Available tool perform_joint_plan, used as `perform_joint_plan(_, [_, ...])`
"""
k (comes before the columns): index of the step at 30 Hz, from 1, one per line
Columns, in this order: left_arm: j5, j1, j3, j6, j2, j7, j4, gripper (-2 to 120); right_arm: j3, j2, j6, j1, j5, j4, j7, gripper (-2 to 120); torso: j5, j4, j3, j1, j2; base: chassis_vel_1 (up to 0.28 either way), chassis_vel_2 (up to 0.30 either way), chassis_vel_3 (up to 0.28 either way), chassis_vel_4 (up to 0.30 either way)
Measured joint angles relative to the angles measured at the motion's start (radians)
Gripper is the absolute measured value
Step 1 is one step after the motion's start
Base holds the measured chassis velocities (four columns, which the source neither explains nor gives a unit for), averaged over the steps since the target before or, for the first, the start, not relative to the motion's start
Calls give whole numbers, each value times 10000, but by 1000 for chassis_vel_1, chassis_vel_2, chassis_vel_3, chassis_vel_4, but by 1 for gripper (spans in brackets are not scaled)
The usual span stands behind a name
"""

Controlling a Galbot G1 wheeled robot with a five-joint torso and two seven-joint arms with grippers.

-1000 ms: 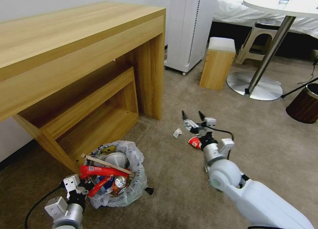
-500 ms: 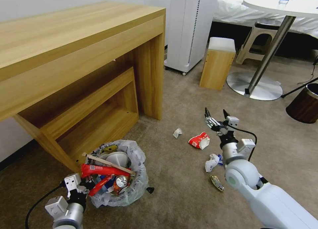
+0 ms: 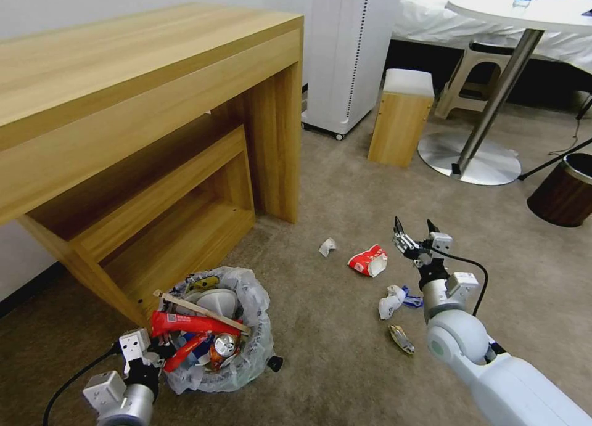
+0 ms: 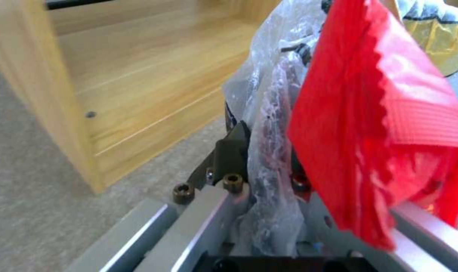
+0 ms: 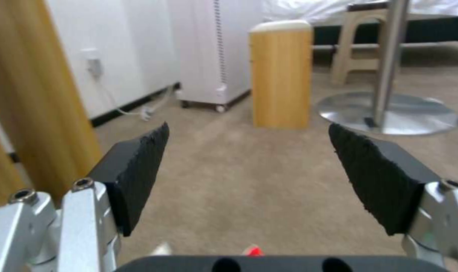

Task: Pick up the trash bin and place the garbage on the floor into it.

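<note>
On the floor (image 3: pixel 345 185) at six o'clock sat the trash bin (image 3: pixel 217 328), left claw (image 3: pixel 161 349) clamped on its crinkly rim. Right claw (image 3: pixel 414 232), jaws apart, hovered beside the red carton (image 3: pixel 368 261): light, crushable, best pinched across its flattened body.

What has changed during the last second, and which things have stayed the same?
The right gripper, open and empty, has swung from above the red-and-white wrapper to its right side, uncovering the crumpled paper and the crushed can on the floor. The camera shifted slightly. Unchanged: the left gripper keeps its grip on the trash bin's rim, and the litter lies where it was.
</note>
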Motion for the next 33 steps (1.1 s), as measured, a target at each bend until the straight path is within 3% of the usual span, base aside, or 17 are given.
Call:
perform_joint_plan(12, [86,-15,17,-86,27,9,103,1,-119,37,47,-127,-218,-391,35,80,-2,-6,0,0,0,-70,-68,-68,-75])
perform_joint_plan(17, [70,-27,-8,-113,51,9,132,1,-563,36,-262,-242,167,-620,333,80,0,3,0,0,0,0,0,0,0])
perform_joint_plan(23, [37,-155,-3,-115,34,0,176,1,-1310,-325,-1255,-644,1541,-811,668,81,-1,-1,0,0,0,0,0,0,0])
perform_joint_plan(33, [39,-226,4,-239,-30,-6,280,1,-2572,-1019,-793,-1171,1400,-1596,317,74,-3,-2,0,0,0,0,0,0,0])
